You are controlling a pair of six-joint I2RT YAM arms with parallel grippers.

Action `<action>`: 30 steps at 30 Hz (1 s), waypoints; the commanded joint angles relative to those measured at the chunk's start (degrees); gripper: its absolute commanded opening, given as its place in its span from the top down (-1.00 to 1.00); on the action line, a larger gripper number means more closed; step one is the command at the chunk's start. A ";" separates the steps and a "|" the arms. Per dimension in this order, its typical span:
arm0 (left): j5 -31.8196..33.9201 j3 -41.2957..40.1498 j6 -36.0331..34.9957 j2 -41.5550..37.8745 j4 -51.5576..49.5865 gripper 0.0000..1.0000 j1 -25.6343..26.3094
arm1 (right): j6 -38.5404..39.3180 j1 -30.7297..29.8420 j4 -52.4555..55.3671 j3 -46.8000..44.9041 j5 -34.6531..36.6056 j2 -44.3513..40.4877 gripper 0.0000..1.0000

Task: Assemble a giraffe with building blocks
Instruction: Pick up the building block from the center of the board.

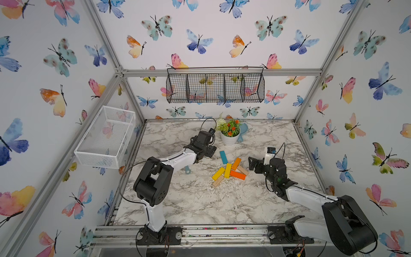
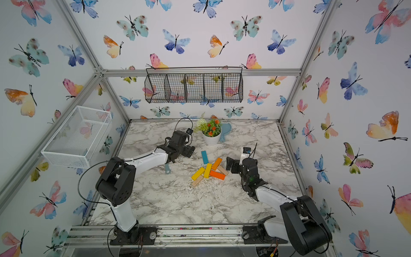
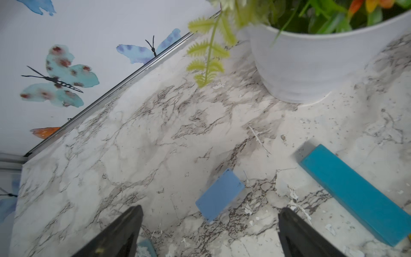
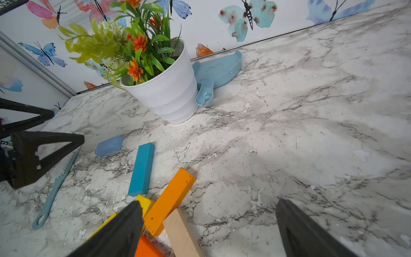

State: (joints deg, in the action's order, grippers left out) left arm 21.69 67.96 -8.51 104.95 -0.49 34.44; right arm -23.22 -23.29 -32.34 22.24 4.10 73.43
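The building blocks lie loose mid-table in both top views, and no giraffe shape shows. A teal block (image 1: 223, 156) lies apart, behind a pile of two yellow (image 1: 218, 173), two orange (image 1: 236, 163) and two plain-wood (image 1: 218, 181) bars. My left gripper (image 1: 211, 151) is open, and in the left wrist view it (image 3: 210, 208) hangs over a light-blue block (image 3: 220, 194) lying on the marble next to the teal block (image 3: 355, 200). My right gripper (image 1: 252, 163) is open and empty at the pile's right side, above an orange bar (image 4: 169, 200) and a wood bar (image 4: 181, 233).
A white flower pot (image 1: 230, 138) and a blue dustpan (image 1: 242, 131) stand at the back of the table. A pale-teal brush (image 1: 187, 170) lies under the left arm. A white mesh basket (image 1: 106, 135) hangs on the left wall, a black wire basket (image 1: 215, 88) on the back wall.
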 commanded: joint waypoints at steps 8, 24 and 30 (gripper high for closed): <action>-2.45 -11.86 27.41 -7.27 1.46 -0.96 -2.12 | 2.89 -2.04 0.19 3.94 -5.46 5.77 -0.97; -0.53 -28.74 43.22 -18.87 11.88 -0.97 -3.01 | 1.19 -13.80 19.67 24.31 0.65 20.09 -0.74; -1.57 -29.29 42.35 -19.81 13.32 -0.97 -3.06 | 1.92 -16.75 25.05 34.81 3.01 29.65 -0.64</action>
State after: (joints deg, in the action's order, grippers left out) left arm 19.40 38.63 32.97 85.86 11.18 31.55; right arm -21.41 -39.11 -12.36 52.90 4.40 100.07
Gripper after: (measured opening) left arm 0.984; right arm 0.835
